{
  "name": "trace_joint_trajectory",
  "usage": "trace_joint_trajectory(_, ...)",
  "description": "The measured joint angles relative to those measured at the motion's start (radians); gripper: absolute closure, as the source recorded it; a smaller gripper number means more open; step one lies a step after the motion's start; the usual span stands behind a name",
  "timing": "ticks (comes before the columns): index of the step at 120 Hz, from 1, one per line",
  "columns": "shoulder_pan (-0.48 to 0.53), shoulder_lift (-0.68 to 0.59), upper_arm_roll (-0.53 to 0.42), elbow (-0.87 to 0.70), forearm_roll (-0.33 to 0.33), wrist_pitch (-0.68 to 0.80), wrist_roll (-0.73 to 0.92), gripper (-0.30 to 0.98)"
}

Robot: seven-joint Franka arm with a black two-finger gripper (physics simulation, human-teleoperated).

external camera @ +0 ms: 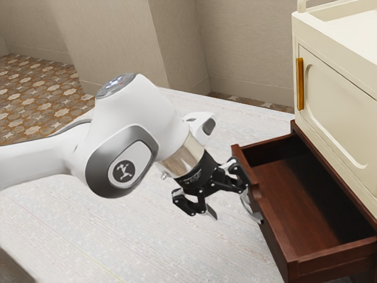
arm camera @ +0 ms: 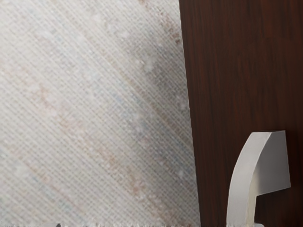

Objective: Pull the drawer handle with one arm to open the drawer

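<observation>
In the exterior view, your gripper (external camera: 228,202) is spread wide, and the curved silver drawer handle (arm camera: 242,175) is just beside it at four o'clock, on the pulled-out drawer (external camera: 272,236), so any more tugging should go toward nine o'clock.

Exterior view: bright, soft light here | cabinet (external camera: 330,76) top glowing near-white | deep shadow inside the drawer (external camera: 294,200) || wrist view: soft grey shade across the rug (arm camera: 156,85), pale sheen along the handle (arm camera: 241,175)
</observation>
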Motion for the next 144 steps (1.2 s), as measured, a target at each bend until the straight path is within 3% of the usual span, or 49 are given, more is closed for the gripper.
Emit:
trace_joint_trajectory(98,0.001,-0.165,0.040,-0.141,0.069,-0.006,0.001,0.20)
trace_joint_trajectory(130,0.000,-0.174,0.040,-0.088,0.080,-0.008,0.001,0.18)
trace_joint_trajectory(144,0.002,-0.167,0.051,0.063,0.097,-0.095,-0.001,0.11)
